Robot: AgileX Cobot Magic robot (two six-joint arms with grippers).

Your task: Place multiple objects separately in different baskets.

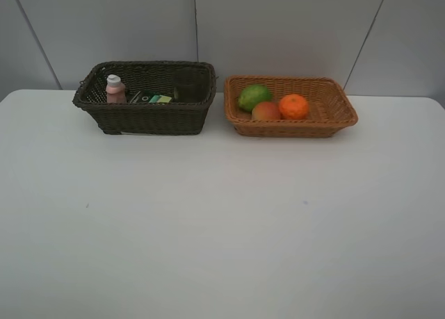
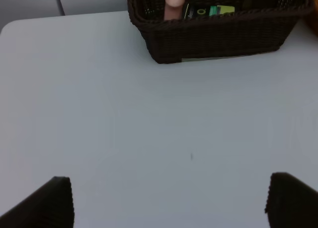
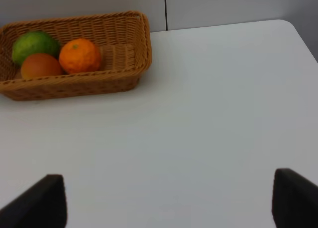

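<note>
Overhead only: purple cup [image 1: 189, 85] inside dark basket [image 1: 146, 117] | wrists: unseen

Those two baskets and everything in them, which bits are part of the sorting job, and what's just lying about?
Job:
dark basket: pink bottle, green-and-yellow item, cup
tan basket: lime, red-orange fruit, tangerine

Lying about:
nothing but the table

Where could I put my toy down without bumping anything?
Anywhere on the white table in front of both baskets. The tan wicker basket is bare at its right end beside the orange tangerine. The dark brown wicker basket is crowded.
</note>
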